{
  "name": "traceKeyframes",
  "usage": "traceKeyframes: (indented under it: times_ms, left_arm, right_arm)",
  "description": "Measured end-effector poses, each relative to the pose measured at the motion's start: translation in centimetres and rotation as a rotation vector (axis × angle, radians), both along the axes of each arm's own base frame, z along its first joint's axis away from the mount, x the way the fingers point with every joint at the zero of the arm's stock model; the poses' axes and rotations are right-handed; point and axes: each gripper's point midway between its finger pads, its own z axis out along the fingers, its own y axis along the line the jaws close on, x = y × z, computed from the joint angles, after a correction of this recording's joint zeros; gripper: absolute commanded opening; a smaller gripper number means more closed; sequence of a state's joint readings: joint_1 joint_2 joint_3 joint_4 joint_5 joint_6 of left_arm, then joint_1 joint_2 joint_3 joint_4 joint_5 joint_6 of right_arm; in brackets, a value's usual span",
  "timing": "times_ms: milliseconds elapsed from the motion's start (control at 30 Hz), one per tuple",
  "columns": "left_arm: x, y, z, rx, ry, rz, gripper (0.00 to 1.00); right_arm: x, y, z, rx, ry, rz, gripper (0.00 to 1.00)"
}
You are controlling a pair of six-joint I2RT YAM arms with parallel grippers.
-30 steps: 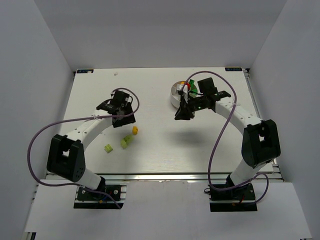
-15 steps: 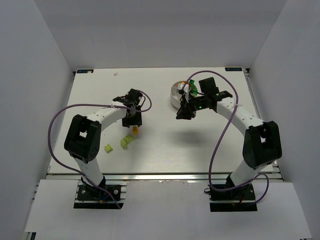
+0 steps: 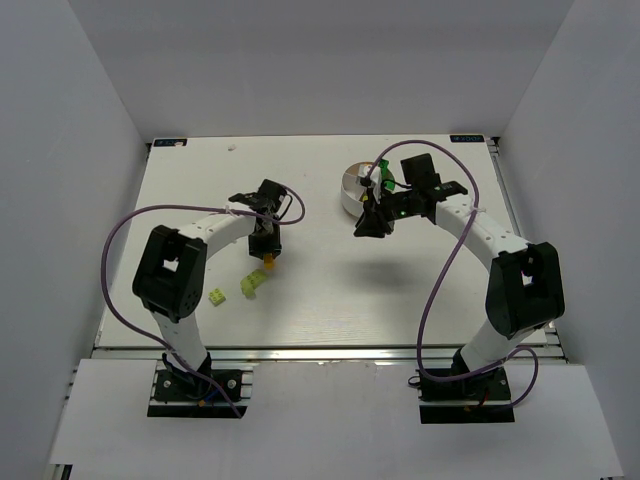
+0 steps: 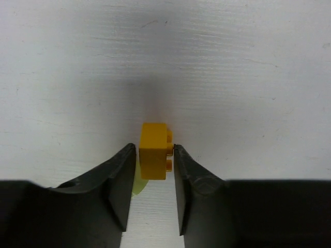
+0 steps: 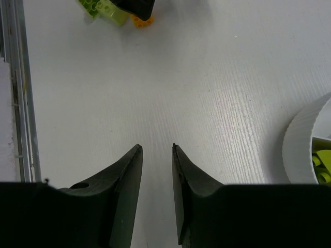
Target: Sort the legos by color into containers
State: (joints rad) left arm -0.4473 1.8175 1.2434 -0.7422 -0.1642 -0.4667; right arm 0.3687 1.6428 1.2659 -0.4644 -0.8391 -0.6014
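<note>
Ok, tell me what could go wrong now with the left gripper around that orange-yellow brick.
1. The left gripper brackets the orange-yellow brick only at its fingertips, studs toward one finger; it may twist or slip on lifting.
2. A lime brick lies close by and could get nudged.
3. The right gripper hangs beside the white dish, in the likely delivery path.

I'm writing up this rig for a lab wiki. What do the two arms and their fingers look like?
The left arm and right arm both have white tubular links joined by boxy black joint housings, on black bases. A thin purple cable loops loosely alongside each. The left gripper and right gripper are black, with matte black fingers tapering to blunt tips.
</note>
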Motion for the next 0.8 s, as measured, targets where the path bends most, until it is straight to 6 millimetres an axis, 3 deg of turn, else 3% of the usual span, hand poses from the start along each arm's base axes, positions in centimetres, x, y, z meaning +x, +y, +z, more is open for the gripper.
traceKeyframes:
  times_ms: [133, 300, 433, 567, 800]
  left_arm:
    - [-0.1, -0.2, -0.1, -0.005, 0.011, -0.007, 0.3]
    - [0.1, -0.6, 0.2, -0.021, 0.014, -0.014, 0.25]
    - [1.6, -1.7, 1.9, -0.066, -0.029, -0.015, 0.22]
    - [5.7, -4.8, 6.1, -0.197, -0.171, -0.019, 0.19]
    - [14.4, -11.9, 16.9, -0.562, -0.563, -0.084, 0.18]
  right_arm:
    - [0.1, -0.1, 0.0, 0.001, -0.002, -0.004, 0.35]
    - [0.4, -0.5, 0.0, 0.001, -0.002, -0.017, 0.36]
    - [0.9, -1.1, 0.1, 0.002, -0.004, -0.036, 0.36]
    - [1.6, -2.0, 0.8, 0.012, -0.016, -0.071, 0.35]
    - [3.3, -4.0, 3.1, 0.046, -0.076, -0.147, 0.35]
